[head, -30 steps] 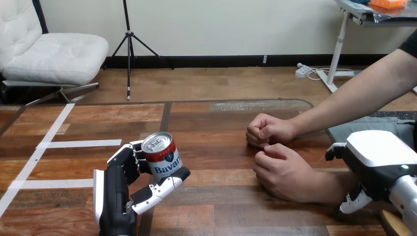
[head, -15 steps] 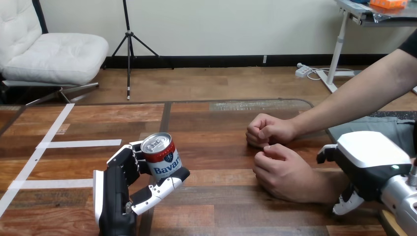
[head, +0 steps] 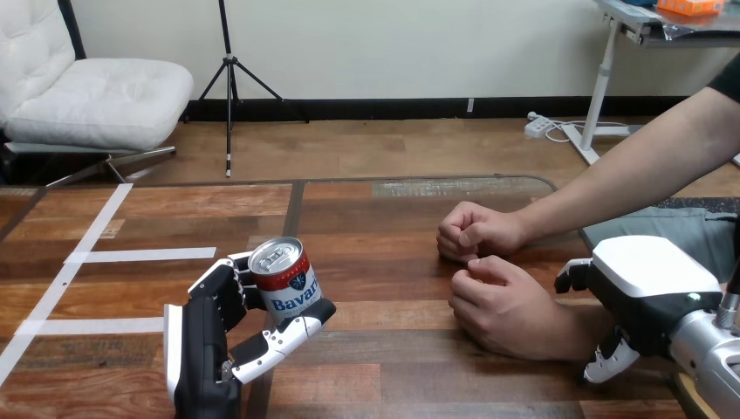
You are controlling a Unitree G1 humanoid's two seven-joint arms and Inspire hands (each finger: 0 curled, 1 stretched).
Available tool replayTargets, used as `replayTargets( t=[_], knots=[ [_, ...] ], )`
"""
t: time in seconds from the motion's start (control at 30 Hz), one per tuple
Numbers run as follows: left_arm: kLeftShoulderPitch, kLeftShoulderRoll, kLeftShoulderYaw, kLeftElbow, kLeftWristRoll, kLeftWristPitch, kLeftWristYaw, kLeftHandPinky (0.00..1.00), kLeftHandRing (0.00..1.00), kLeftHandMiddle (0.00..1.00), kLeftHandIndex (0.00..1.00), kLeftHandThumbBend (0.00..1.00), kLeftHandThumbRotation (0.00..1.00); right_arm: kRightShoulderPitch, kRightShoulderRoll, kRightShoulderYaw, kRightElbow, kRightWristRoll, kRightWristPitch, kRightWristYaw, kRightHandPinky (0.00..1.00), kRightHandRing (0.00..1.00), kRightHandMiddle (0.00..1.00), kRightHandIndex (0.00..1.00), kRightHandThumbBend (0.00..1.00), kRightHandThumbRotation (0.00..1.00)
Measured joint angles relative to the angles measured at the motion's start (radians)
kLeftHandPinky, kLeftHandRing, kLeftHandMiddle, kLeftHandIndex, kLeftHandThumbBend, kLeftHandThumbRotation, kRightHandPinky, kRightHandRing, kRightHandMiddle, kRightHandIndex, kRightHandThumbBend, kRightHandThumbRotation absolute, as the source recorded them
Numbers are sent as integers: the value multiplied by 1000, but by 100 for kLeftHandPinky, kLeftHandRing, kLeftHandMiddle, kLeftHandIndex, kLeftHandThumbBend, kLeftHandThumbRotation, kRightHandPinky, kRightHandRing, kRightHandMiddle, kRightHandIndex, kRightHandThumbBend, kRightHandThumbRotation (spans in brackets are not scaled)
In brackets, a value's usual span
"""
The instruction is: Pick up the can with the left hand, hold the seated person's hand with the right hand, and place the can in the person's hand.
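Note:
A red, white and blue can [head: 284, 279] stands upright in my left hand [head: 205, 349], whose fingers and thumb are curled round it well above the table's near left part. The person's two loosely closed hands rest on the table at the right: the farther hand [head: 476, 231] and the nearer hand [head: 497, 301]. My right hand [head: 650, 292] is over the forearm behind the nearer hand. Its thumb [head: 604, 365] hangs on the near side and its fingers [head: 572, 275] on the far side, relaxed and not closed round the arm.
Strips of white tape [head: 140, 255] lie on the wooden table [head: 375, 218] at the left. Bare wood separates the can from the person's hands. The table's far edge runs across the view's middle.
My right hand has slid left along the person's forearm towards the nearer hand. The can, my left hand and the person's hands have stayed put.

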Motion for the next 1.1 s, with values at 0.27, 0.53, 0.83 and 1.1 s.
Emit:
replayTargets(
  t=[0.27,0.53,0.83,1.1],
  knots=[
    [2,0,1,-19,-9,4,-3,51,45,47,55,57,0,-1,0,6,12,11,1,0,71,77,78,76,88,1],
    [2,1,2,-36,-19,4,-11,49,44,47,55,57,0,-1,0,15,18,12,6,2,74,78,80,77,85,2],
    [6,3,3,-55,-25,10,-23,49,44,47,56,57,0,-3,0,35,22,12,14,5,75,80,80,78,83,2],
    [14,4,4,-72,-26,14,-32,49,44,47,56,57,0,-10,0,50,25,11,32,18,77,80,81,78,82,2]
  ],
)
